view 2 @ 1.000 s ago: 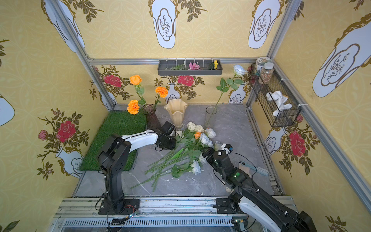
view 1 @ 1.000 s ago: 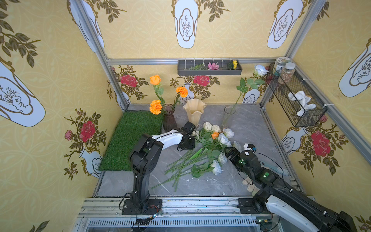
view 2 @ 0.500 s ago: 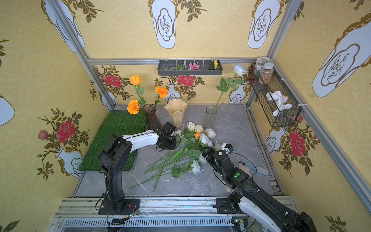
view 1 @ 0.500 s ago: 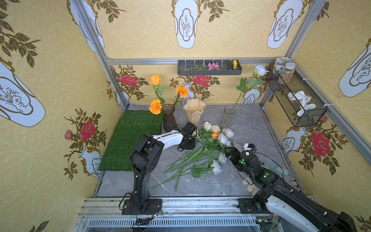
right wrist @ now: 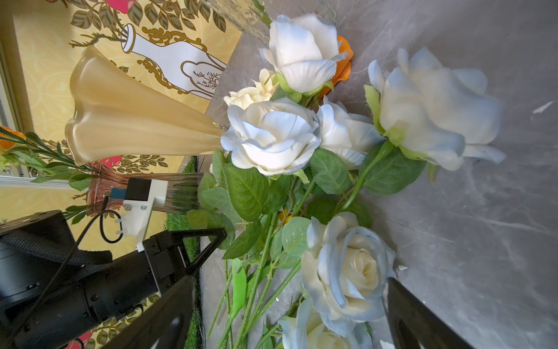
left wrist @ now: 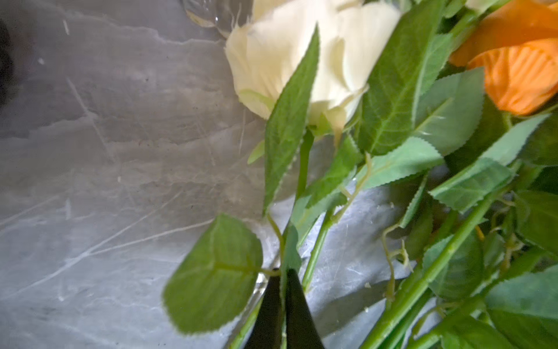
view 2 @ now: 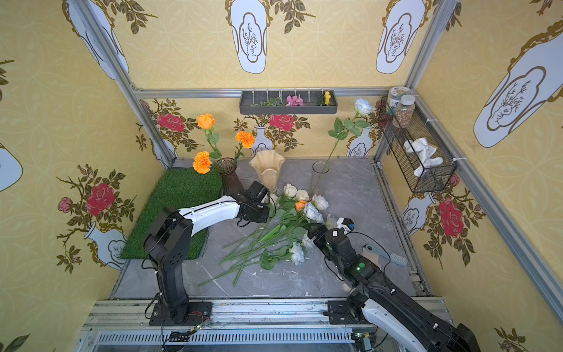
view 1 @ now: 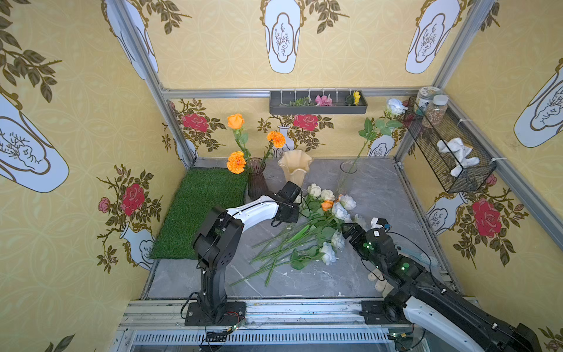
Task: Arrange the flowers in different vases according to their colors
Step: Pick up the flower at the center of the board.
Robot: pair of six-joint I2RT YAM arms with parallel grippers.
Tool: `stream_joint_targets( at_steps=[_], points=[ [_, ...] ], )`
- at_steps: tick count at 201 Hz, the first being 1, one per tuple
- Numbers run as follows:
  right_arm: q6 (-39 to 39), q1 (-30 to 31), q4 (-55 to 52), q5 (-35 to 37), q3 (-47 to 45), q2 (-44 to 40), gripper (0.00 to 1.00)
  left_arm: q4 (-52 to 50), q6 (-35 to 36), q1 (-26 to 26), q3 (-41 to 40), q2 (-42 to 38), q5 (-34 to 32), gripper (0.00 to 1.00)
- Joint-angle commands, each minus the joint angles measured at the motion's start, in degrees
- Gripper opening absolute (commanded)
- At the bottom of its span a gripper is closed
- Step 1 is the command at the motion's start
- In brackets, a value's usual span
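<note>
Pinching the thin green leaf stalk of a cream rose (left wrist: 302,60), our left gripper (left wrist: 283,273) has its two fingers pressed tight on it. The bloom lies just ahead of the tips, on the grey table (left wrist: 105,151). Our right gripper (right wrist: 288,281) is spread wide, and a pale blue rose (right wrist: 347,272) lies between its fingers. Past both grippers stand the purple vase (view 1: 257,183) with orange flowers (view 1: 236,162), the cream vase (view 1: 295,166) and the clear vase (view 1: 345,176).
</note>
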Motion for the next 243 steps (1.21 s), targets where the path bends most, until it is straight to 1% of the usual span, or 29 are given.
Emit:
stream_joint_targets(
  at_steps=[1,34,60,93,130,159,185,243],
  points=[
    [0.5,-0.1,1.2,0.4,-0.2,-0.2,0.97,0.7,2.8,-0.3,0.5,-1.8,-0.5,0.00],
    [0.5,-0.1,1.2,0.4,-0.2,-0.3,0.97,2.1,4.3,-0.9,1.0,-5.2,-0.8,0.00],
    [0.6,-0.2,1.1,0.4,-0.4,-0.5,0.97,2.2,5.1,-1.2,2.4,-6.4,-0.1,0.00],
    [0.7,-0.2,1.0,0.7,-0.5,-0.8,0.97,3.2,6.3,-1.7,4.3,-8.1,-1.5,0.00],
    [1.0,-0.3,1.2,1.6,-1.0,-1.5,0.97,5.6,7.2,-1.7,8.4,-11.4,-2.1,0.00],
    [1.2,-0.2,1.7,2.2,-1.8,-2.5,0.97,5.7,8.2,-1.7,13.3,-12.5,-2.3,0.00],
    [1.3,-0.3,2.0,2.5,-2.2,-3.1,0.97,6.1,8.5,-1.7,15.9,-13.4,-2.3,0.00],
    [1.4,-0.3,2.4,2.9,-2.9,-4.2,0.97,7.8,10.1,-1.7,16.8,-16.3,-4.6,0.00]
  ],
)
